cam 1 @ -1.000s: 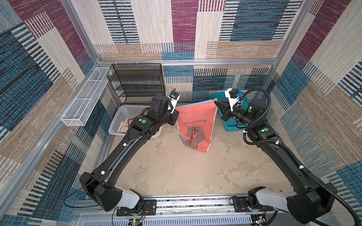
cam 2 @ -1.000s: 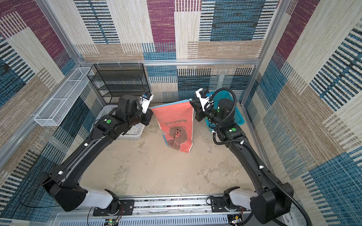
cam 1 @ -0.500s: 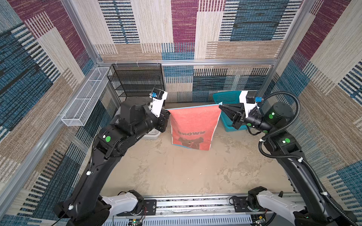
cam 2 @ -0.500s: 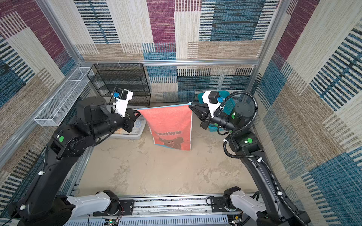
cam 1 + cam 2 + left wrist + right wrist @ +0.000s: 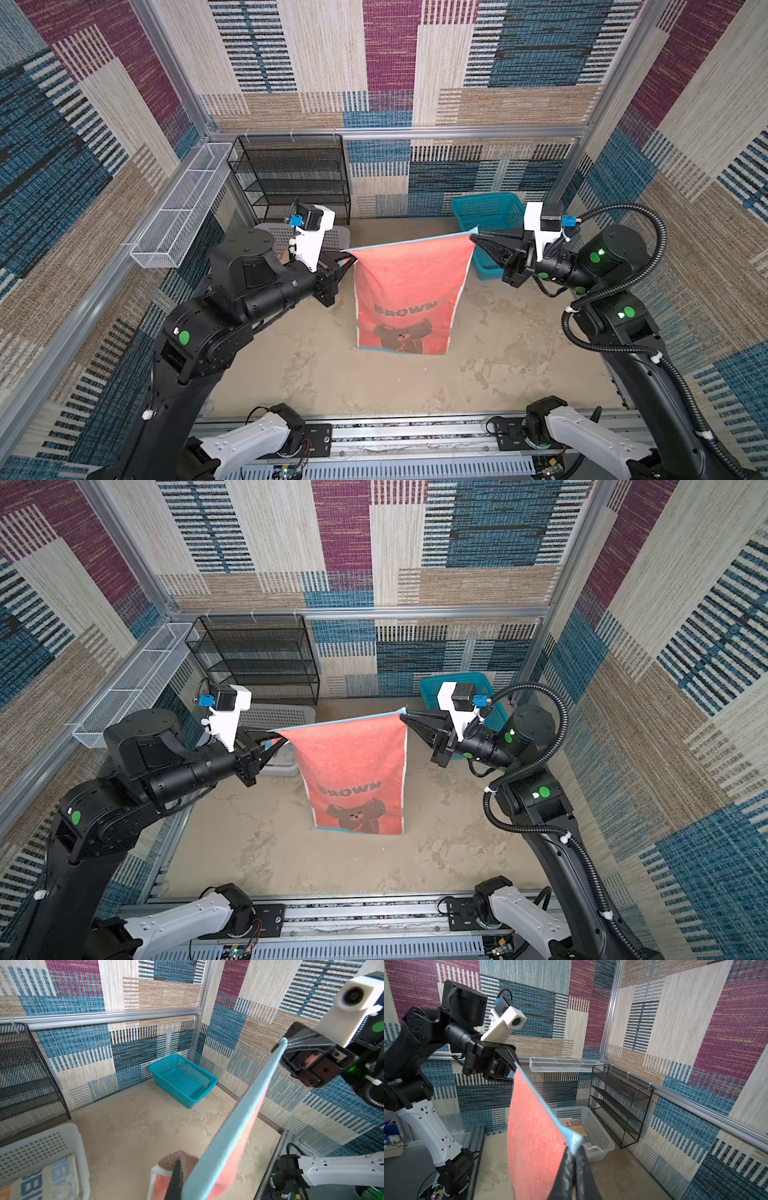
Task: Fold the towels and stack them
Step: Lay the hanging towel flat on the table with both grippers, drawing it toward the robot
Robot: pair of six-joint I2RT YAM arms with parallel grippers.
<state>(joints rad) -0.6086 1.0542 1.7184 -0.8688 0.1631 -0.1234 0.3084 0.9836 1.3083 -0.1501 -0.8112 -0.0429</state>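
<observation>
Coral towel [image 5: 409,286] hanging | left claw [image 5: 352,260] clamps corner | right claw [image 5: 473,238] clamps corner

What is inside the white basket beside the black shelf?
A pale towel with big letters lies in the white basket. The hanging orange towel covers part of the basket, and anything under the pale towel cannot be seen.
</observation>
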